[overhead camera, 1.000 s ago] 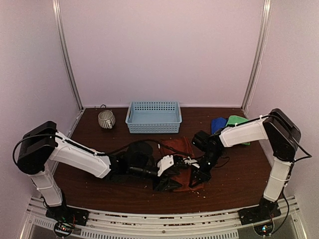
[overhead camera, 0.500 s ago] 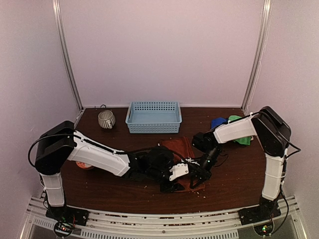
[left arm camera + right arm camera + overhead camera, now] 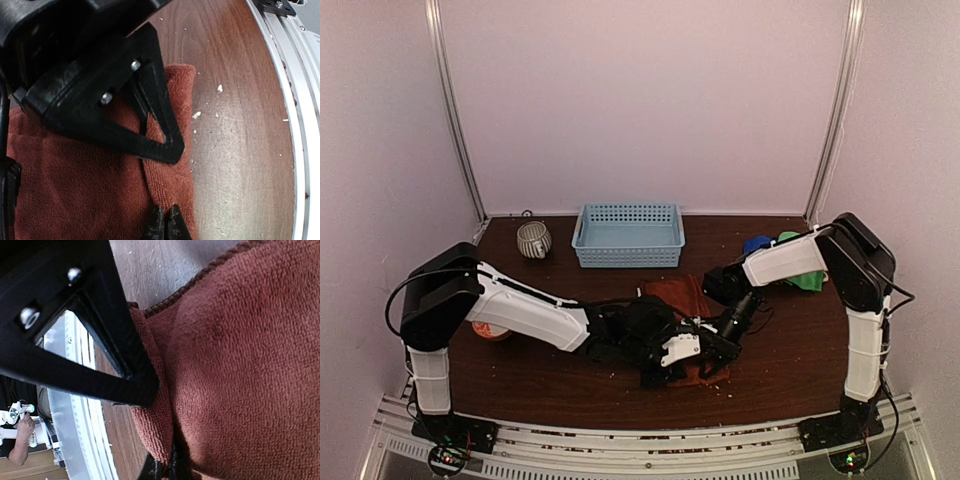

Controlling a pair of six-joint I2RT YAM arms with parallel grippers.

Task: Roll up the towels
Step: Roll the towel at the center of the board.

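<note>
The rust-red towel [image 3: 678, 293] lies flat near the table's front, its near edge folded over into a thick ridge. My left gripper [image 3: 665, 375] reaches in from the left; its fingertips [image 3: 165, 224] are shut, pinching that folded edge of the towel [image 3: 75, 190]. Close beside it on the right, my right gripper [image 3: 713, 367] is shut [image 3: 165, 471] on the same ridge of the towel [image 3: 250, 365]. Each wrist view shows the other gripper's black triangular finger pressed on the cloth. A blue towel [image 3: 756, 244] and a green towel [image 3: 809, 281] lie at the back right, partly hidden by the right arm.
A light blue lattice basket [image 3: 628, 235] stands at the back centre, with a striped mug [image 3: 532, 240] to its left. A round orange-and-white thing [image 3: 490, 331] peeks out under the left arm. The metal rail [image 3: 295, 100] runs along the table's front edge, close to the towel.
The left arm lowered its gripper to the towel's near edge, where the jaws went from open to shut. The right gripper stayed shut on the towel and shifted slightly.
</note>
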